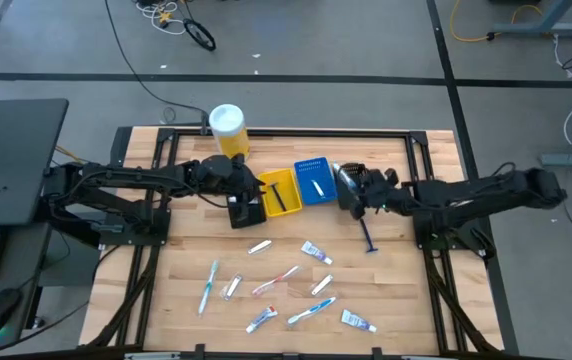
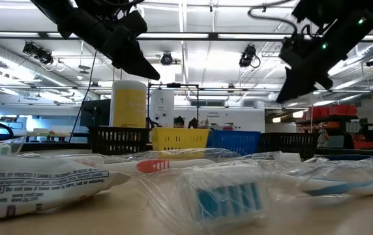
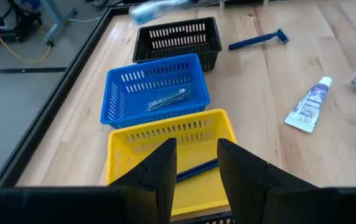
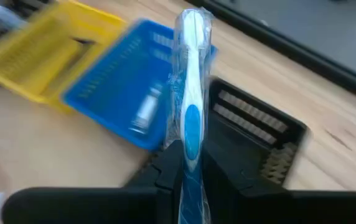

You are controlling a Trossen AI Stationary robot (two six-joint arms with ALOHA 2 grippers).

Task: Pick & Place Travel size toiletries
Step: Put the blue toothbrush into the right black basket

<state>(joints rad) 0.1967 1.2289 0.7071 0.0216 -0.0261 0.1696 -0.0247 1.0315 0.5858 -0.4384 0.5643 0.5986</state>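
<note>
over the black bin, the right pincer clamped a wrapped toothbrush. its slick wrapper risked slipping, dropping it toward the blue bin at nine o'clock. left pincer waited, apart.

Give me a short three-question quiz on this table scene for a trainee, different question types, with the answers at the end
1. True or false: the right gripper holds a wrapped blue and white toothbrush.
2. Multiple choice: the yellow bin contains A) a white tube, B) a blue-handled item, C) nothing.
3. Fill in: lying on the bare table beyond the black bin, in the left wrist view, is a blue ____.

Key:
1. True; its fingers are closed on the handle, above the bins.
2. B. The left gripper hangs over that bin with its fingers apart and nothing between them.
3. Razor.
</note>
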